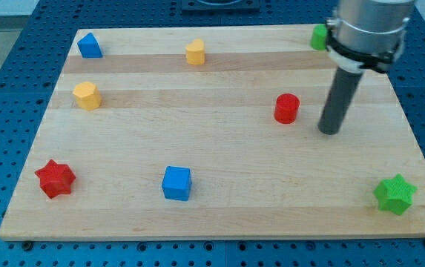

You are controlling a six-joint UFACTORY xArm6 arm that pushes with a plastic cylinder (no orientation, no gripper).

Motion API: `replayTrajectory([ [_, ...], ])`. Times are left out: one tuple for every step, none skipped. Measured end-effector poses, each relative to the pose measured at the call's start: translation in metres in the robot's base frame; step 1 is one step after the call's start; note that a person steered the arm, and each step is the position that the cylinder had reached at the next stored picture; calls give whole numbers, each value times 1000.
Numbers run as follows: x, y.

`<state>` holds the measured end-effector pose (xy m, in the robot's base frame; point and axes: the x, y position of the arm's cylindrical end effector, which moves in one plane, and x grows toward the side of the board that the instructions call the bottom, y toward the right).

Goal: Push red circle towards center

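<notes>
The red circle [287, 108] is a short red cylinder standing on the wooden board [219, 148], right of the middle. My tip [330, 130] rests on the board just to the view's right of the red circle and slightly lower, a short gap apart, not touching it. The dark rod rises from there to the arm's grey body at the view's top right.
A red star [55, 178] lies at the lower left, a blue cube [176, 183] at the lower middle, a green star [395, 194] at the lower right. A blue block [89, 46], two yellow blocks [195, 52] [87, 96] and a green block [318, 36] sit higher up.
</notes>
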<state>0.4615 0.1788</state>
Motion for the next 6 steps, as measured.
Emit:
replayTrajectory([
  [-15,10],
  [-53,-40],
  [-53,-123],
  [-54,-130],
  [-54,-130],
  [-54,-112],
])
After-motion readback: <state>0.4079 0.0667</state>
